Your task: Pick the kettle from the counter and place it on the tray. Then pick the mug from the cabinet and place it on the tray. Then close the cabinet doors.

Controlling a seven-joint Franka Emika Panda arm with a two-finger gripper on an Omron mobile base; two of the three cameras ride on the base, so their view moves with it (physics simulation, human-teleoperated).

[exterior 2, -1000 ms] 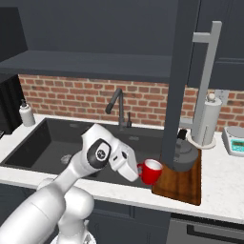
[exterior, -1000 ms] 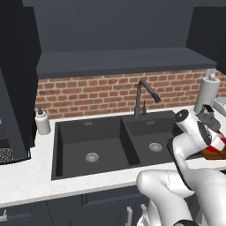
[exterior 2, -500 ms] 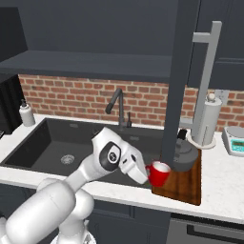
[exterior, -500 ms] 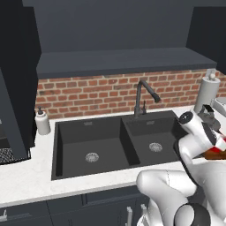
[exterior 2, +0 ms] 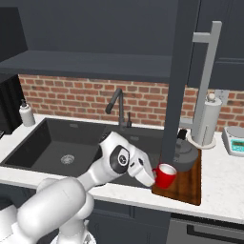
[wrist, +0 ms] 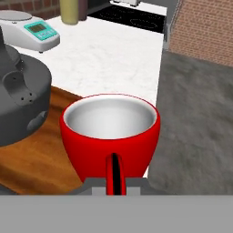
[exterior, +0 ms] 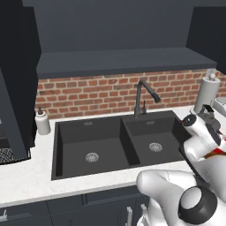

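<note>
Mug [exterior 2: 165, 175] first: small, bright red, rounded and narrower toward the base, with a white inside that shows clearly in the hand view [wrist: 110, 136], where its thin red handle runs down toward the fingers at the bottom edge. It sits upright, mouth up. The gripper [exterior 2: 151, 176] is pinched shut on the mug's handle side, so the cup stands just beyond the fingertips, over the near left corner of the tray [exterior 2: 186, 186], the flat brown wooden board on the counter [exterior 2: 224, 190]. Whether its base touches the wood I cannot tell.

Just past the mug, farther from the fingers, sits the kettle [exterior 2: 183, 153], squat, dark grey and rounded; in the hand view its body [wrist: 20, 107] lies close beside the cup on the board. One tall cabinet door [exterior 2: 178, 71] hangs open right above the mug, with its long silver bar handle [exterior 2: 206, 81] beside it. A white paper-towel roll [exterior 2: 209, 121] stands behind the kettle.

Since a second ago the arm has reached farther right: the mug was then short of the board's left edge, over the counter by the sink [exterior 2: 57, 147], and is now above the tray's corner. The grip has stayed closed throughout.
</note>
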